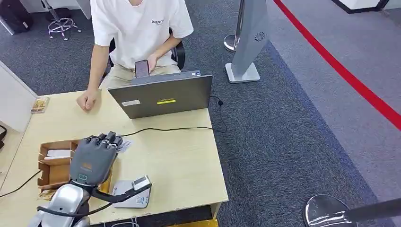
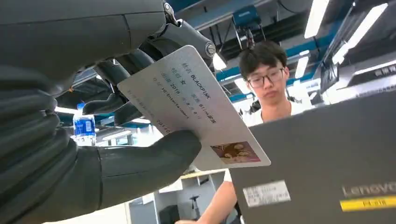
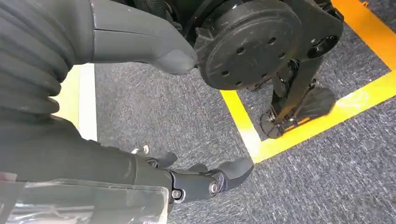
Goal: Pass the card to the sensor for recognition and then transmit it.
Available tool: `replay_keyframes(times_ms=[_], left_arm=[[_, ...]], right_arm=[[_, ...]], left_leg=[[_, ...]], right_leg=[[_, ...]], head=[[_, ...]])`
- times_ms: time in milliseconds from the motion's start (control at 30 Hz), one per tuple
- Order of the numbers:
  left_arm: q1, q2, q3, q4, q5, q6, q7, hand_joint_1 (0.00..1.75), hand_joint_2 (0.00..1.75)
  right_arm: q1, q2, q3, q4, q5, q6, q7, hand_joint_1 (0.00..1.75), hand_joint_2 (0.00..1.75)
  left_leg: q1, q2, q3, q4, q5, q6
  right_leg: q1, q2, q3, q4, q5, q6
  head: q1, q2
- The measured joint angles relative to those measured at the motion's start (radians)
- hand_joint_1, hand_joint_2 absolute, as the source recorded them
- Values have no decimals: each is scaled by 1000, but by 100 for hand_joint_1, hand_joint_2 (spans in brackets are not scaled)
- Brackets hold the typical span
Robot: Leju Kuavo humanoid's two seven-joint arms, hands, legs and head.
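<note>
A wooden table (image 1: pixel 179 161) carries a grey laptop (image 1: pixel 163 97) at its far side, where a seated person (image 1: pixel 137 28) looks at a phone (image 1: pixel 142 68), and a cardboard box (image 1: pixel 54 165) at its left edge. Over the near left part, just right of the box, the left hand (image 1: pixel 92 158) pinches the card (image 2: pixel 191 107) between thumb and fingers, with the grey sensor (image 1: pixel 132 194) lying near it. The right hand (image 3: pixel 140 140) hangs over the carpet, fingers apart and holding nothing.

The card (image 2: pixel 196 109) is white with printed text and a small photo, tilted, pinched in the left hand (image 2: pixel 93 140). The sensor (image 1: pixel 135 191) sits flat near the table's front edge.
</note>
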State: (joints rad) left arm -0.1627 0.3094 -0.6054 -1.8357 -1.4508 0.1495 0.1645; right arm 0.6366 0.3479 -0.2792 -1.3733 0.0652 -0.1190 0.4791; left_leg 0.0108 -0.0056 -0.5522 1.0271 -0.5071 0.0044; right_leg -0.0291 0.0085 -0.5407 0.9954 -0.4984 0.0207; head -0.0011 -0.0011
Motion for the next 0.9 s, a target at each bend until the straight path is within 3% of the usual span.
replay_keyframes(times_ms=[267,633,900], left_arm=[[40,19,-46,-2,-44,-116,77,175,175],[74,27,-75,8,-44,-141,93,175,175],[77,47,-93,15,-15,-153,63,175,175]], right_arm=[[2,0,3,-9,-8,-13,0,0,175],[-1,0,0,-6,-5,-7,-10,0,175],[-10,0,-9,5,-4,-13,-19,0,175]], left_leg=[[0,0,0,0,0,0],[0,0,0,0,0,0],[0,0,0,0,0,0]], right_leg=[[0,0,0,0,0,0],[0,0,0,0,0,0],[0,0,0,0,0,0]], head=[[0,0],[0,0],[0,0]])
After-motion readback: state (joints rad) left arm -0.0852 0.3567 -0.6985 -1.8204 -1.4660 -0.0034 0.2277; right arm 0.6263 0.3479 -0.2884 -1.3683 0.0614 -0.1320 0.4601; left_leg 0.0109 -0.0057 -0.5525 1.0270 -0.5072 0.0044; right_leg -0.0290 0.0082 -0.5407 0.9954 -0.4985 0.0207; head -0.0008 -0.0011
